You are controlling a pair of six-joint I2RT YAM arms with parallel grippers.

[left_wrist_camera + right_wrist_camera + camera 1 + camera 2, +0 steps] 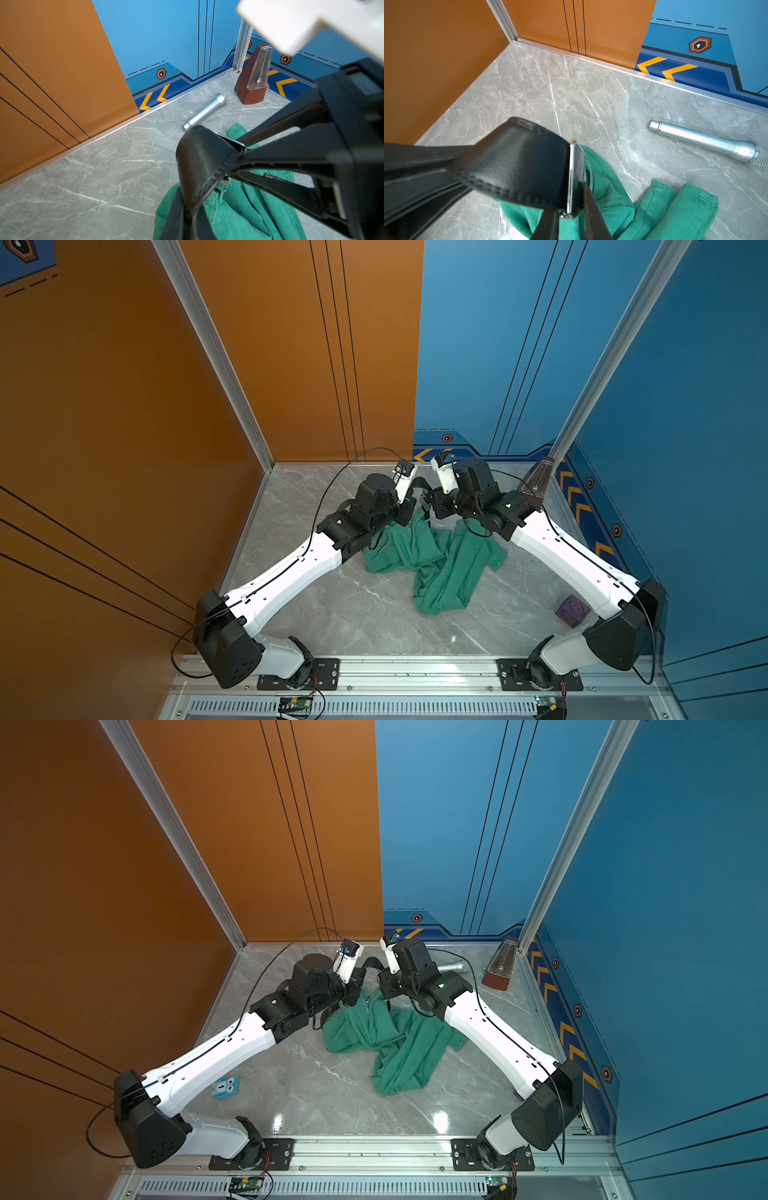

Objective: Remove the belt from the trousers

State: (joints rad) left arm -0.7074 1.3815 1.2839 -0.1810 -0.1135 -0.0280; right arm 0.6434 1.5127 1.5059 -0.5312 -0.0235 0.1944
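Belt mostly hidden behind arms

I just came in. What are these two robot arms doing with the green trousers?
The two arms are working on the belt of the trousers. The right hand is shut on the silvery buckle, and the left hand is shut on the belt close beside it, so the belt arches up between them. The trousers lie crumpled on the grey table, their far end under the hands. How much of the belt is threaded through the waistband cannot be seen.
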